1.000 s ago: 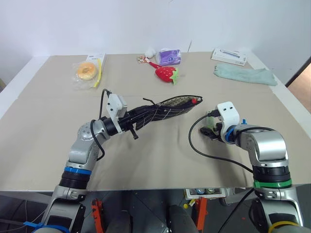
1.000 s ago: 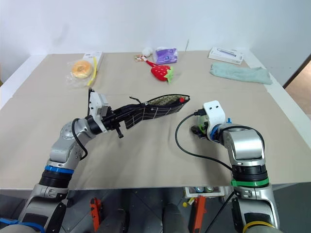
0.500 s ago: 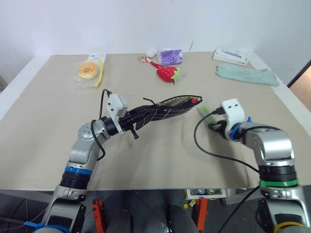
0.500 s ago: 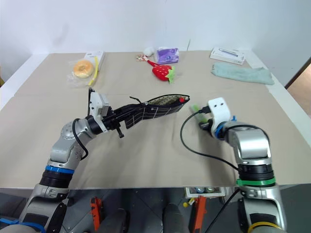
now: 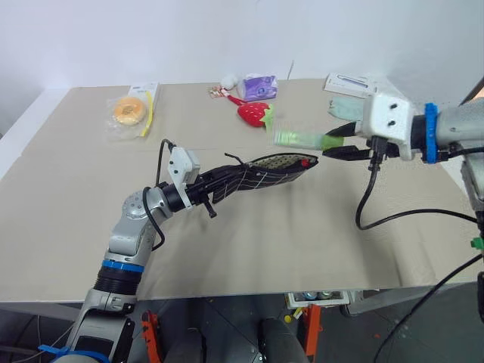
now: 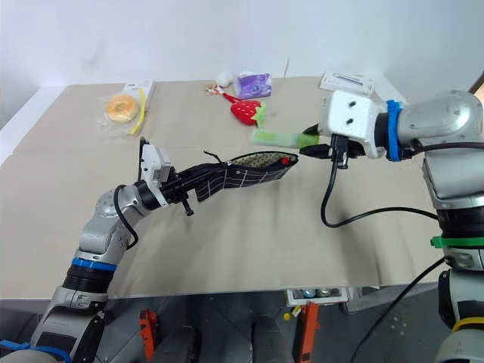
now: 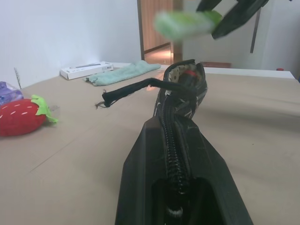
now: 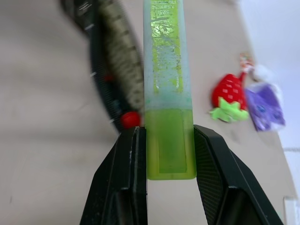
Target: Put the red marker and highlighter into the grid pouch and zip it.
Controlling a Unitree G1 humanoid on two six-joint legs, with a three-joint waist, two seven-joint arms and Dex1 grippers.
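My left gripper (image 5: 201, 189) is shut on the closed end of the grid pouch (image 5: 253, 176) and holds it off the table, mouth open toward the right. The red marker (image 5: 304, 161) lies inside, its red end showing at the mouth. My right gripper (image 5: 333, 144) is raised in the air just right of that mouth and above it. It is shut on the capped end of the light-green highlighter (image 5: 296, 138), which lies level and points left. In the right wrist view the highlighter (image 8: 166, 84) sits between both fingers, over the pouch (image 8: 117, 61).
At the back of the table lie a plush strawberry (image 5: 255, 114), a purple packet (image 5: 262, 87), a bagged donut (image 5: 130, 110), a teal cloth (image 5: 344, 108) and a white box (image 5: 350, 83). A black cable hangs below my right wrist.
My right gripper lifted the highlighter off the table, rolled over and rose to beside the pouch's mouth. The left gripper and pouch stayed put.
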